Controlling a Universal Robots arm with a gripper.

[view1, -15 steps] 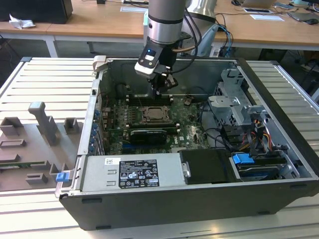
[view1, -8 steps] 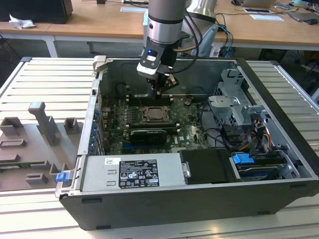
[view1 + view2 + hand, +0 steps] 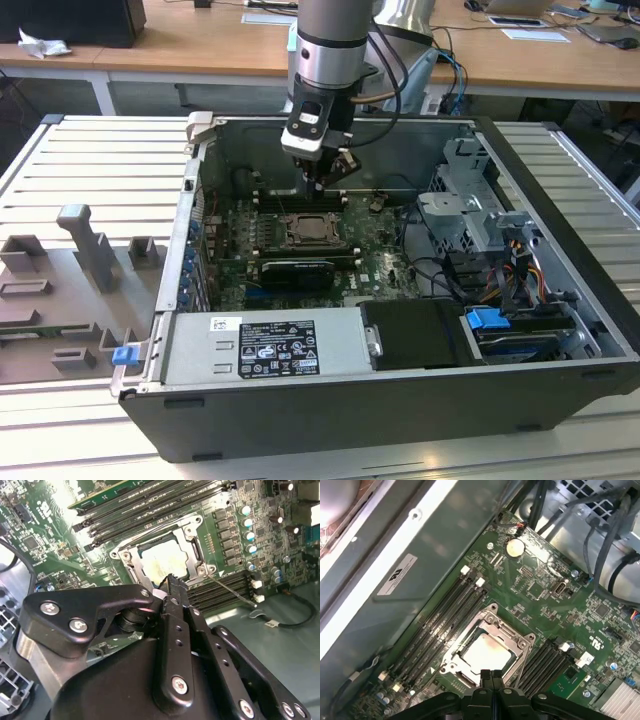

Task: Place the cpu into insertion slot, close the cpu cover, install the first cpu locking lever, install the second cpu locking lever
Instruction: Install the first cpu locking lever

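Cpu chip [image 3: 485, 652], pale square metal, sits under the silvery frame cover [image 3: 517, 640]. My claw [image 3: 491, 674] hovers at its edge, pinched together and empty. I'd press the thin wire lever [image 3: 232, 591] down slowly.

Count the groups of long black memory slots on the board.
2. One group runs along one side of the cpu cover, the other along the opposite side; the gripper may hide further slots.
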